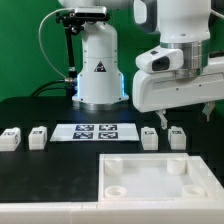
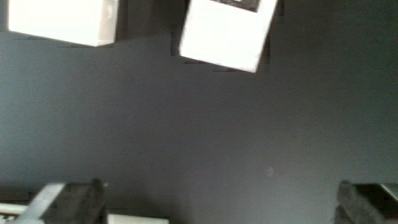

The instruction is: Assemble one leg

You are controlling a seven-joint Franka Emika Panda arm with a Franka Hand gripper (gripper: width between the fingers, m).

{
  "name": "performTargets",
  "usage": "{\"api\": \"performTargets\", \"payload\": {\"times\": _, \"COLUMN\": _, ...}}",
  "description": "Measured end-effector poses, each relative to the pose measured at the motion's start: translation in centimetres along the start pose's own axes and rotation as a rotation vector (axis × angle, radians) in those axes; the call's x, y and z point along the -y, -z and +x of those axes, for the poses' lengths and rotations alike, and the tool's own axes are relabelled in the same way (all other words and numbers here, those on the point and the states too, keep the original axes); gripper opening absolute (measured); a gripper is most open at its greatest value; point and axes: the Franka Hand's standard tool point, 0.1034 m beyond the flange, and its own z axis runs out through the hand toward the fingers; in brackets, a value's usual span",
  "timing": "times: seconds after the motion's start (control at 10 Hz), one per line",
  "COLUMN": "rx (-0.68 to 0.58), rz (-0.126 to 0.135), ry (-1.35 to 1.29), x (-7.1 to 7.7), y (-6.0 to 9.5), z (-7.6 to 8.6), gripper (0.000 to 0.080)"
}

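Beside the marker board (image 1: 95, 131), on the exterior view's right, your gripper (image 1: 183, 114) hung with jaws spread wide and empty above the leg (image 1: 177, 135). You were on the approach step, I judge; next you needed to descend, centre the jaws on it, and close.

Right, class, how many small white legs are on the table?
4. By the exterior view: outer left leg and inner left leg left of the marker board; inner right leg and outer right leg right of it. More may be hidden.
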Motion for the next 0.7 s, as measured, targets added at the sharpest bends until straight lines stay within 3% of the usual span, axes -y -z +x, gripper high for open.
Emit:
{"api": "performTargets", "payload": {"times": 0.3, "rx": 0.396, "rz": 0.039, "ry": -0.101, "x": 0.8, "y": -1.0, "z": -0.2, "gripper": 0.0649}}
{"api": "performTargets", "payload": {"times": 0.7, "rx": 0.654, "rz": 0.061, "ry": -0.086, "x": 0.9, "y": -1.7, "z": -0.2, "gripper": 0.0649}}
